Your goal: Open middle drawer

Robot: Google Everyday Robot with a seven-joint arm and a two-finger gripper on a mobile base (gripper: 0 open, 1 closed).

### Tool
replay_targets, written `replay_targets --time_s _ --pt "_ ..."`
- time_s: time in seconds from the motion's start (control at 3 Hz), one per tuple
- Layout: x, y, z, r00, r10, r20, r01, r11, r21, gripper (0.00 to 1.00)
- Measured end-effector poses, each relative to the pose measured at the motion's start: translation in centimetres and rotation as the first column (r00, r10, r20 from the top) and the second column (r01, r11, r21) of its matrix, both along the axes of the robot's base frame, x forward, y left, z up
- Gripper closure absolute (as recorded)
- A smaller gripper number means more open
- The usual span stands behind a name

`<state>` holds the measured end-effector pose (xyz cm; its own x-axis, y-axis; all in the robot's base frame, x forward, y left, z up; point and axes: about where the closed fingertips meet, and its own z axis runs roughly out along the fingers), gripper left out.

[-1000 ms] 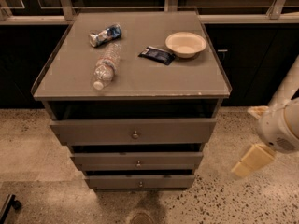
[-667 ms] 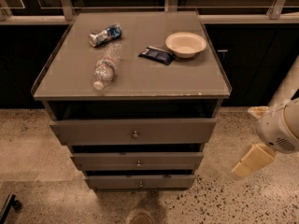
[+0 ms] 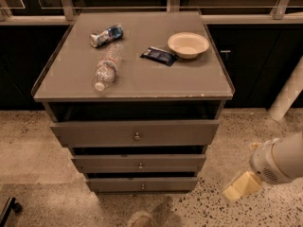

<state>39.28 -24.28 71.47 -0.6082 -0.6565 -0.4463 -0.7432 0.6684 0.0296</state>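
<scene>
The middle drawer (image 3: 109,163) is the second of three grey-brown fronts of the cabinet, shallow, with a small round metal knob (image 3: 140,165) at its centre. It sits shut, set back under the taller top drawer (image 3: 94,133) and above the lowest drawer (image 3: 113,184). My gripper (image 3: 241,187) hangs low at the lower right, on the end of my white arm (image 3: 280,161). It is off to the right of the cabinet, at about the height of the lowest drawer, and touches nothing.
On the cabinet top (image 3: 142,79) lie a clear water bottle (image 3: 107,66), a crushed can (image 3: 107,35), a dark blue packet (image 3: 159,55) and a cream bowl (image 3: 188,44). Speckled floor (image 3: 38,155) lies on both sides. Dark cabinets stand behind.
My arm and gripper have moved down and a little to the left, closer to the cabinet's lower right side. The drawers and the things on top have not moved.
</scene>
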Motion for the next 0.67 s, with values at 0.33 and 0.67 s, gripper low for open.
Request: replay_targets --time_s 0.33,0.67 --pt "0.3 0.2 -5.1 0.9984 -0.038 0.042 0.036 0.999 0.032 0.0" --pt "2.3 -0.4 -4.6 0.9905 -0.072 0.117 0.07 0.997 0.022 0.0"
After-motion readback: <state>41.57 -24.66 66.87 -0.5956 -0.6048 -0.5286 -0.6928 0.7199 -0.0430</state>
